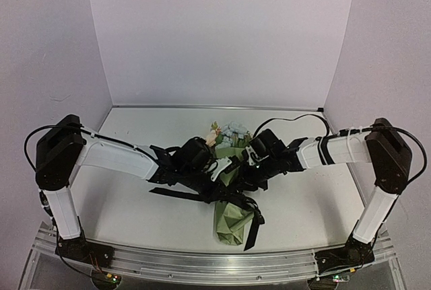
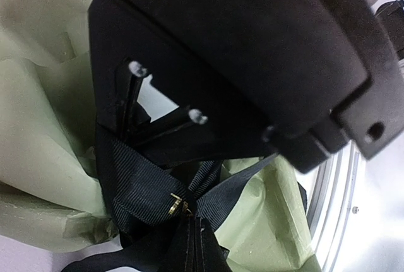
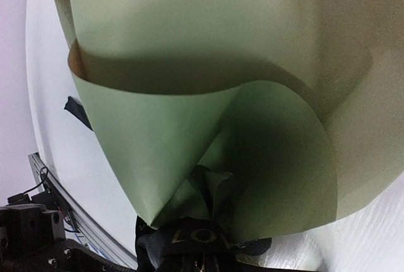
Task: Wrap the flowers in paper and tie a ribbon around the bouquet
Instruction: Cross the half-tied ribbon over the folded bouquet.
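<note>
The left pincer (image 1: 219,169) is pressing shut, perhaps on the ribbon (image 2: 145,190), the right pincer (image 1: 249,169) I cannot tell, so tightening is needing even, gentle pulls sparing the paper (image 3: 189,127).

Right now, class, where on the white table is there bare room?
Bare: the far strip between back wall and cream-and-blue flowers; the near patches either side of the sage-green paper cone. Crowded: the middle, where left arm and right arm meet.

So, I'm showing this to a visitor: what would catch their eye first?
The bouquet, a green paper cone lying mid-table, with pale flowers at its far end. The left arm and right arm meet over its middle, where black ribbon is bunched around it.
</note>
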`<state>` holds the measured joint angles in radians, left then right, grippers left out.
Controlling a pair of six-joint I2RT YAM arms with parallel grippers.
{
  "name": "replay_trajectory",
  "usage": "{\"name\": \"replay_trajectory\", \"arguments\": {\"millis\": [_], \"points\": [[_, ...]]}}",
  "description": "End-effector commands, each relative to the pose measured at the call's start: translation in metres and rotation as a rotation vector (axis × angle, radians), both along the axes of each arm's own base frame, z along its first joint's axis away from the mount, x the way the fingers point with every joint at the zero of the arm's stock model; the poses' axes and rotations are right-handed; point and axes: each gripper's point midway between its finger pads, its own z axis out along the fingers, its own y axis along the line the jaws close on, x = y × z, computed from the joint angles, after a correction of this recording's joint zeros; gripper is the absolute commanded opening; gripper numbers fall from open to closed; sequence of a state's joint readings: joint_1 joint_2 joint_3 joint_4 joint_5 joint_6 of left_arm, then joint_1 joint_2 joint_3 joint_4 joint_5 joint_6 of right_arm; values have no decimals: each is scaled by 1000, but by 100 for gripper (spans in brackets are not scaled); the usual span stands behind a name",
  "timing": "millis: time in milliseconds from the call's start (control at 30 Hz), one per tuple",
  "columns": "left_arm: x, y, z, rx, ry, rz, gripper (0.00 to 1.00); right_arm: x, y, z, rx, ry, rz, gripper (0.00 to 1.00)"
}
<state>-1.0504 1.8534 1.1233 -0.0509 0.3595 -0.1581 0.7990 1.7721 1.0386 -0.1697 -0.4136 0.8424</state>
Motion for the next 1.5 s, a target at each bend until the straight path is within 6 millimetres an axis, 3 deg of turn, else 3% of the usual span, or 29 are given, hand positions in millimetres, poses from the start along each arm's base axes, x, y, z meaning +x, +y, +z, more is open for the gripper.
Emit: {"name": "replay_trajectory", "arguments": {"millis": [0,300,900,1133,1267,1467], "points": [[0,-4,-2,-8,6,-4,0,0,-1,23,39,-51,-3,11],[-1,-4,-4,-4,13,-10,0,-6,-11,28,28,-58,-10,13],[-3,-4,3,-19,6,-22,0,-5,-20,26,-7,-85,-21,29],[-4,-5,6,-27,6,-34,0,-3,-12,30,23,-85,-19,29],[1,-4,13,-32,-16,-8,0,-4,-4,29,39,-63,-10,25],[8,4,27,-59,-61,50,0,-5,0,30,51,-54,-1,4]]}}
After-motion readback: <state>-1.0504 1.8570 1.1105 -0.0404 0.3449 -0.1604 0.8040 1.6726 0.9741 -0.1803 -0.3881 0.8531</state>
